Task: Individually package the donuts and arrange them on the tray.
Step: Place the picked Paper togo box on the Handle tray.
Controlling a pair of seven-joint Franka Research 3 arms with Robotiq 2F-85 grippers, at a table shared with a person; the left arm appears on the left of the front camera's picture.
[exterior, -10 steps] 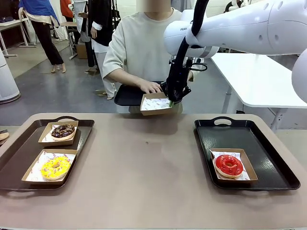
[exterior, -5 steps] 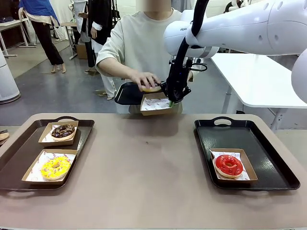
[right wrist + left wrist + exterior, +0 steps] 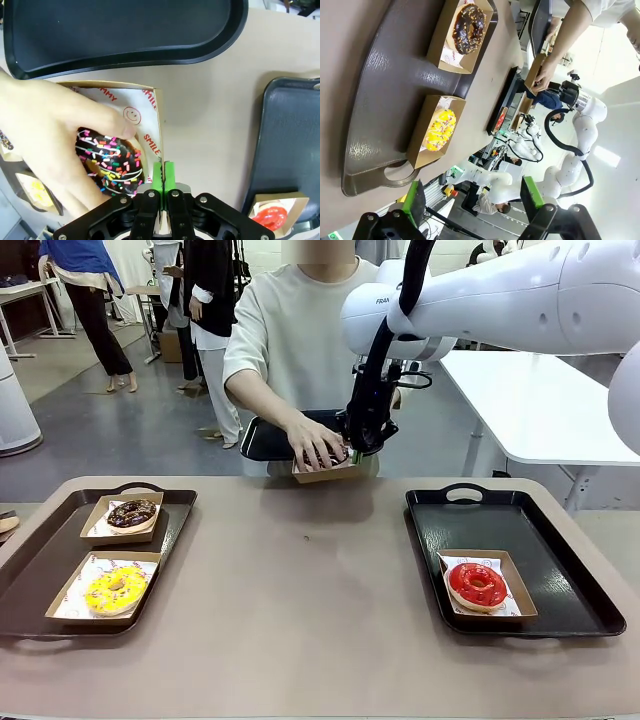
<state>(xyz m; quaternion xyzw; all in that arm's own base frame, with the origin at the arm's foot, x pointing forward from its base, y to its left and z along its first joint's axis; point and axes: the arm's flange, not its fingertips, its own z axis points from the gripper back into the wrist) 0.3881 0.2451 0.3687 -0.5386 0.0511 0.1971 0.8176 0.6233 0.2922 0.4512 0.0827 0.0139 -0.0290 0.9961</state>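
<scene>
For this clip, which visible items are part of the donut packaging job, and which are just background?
Part of the job:
- sprinkled donut in the person's hand
- cardboard box pinched by the right gripper
- yellow donut, chocolate donut, red donut, all boxed
- left tray, right tray

Just lying about:
- white side table

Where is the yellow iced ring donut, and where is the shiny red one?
yellow iced ring donut (image 3: pixel 115 590), front view, on its icing.
glossy red iced ring donut (image 3: pixel 477 584), front view, on its icing.
</scene>
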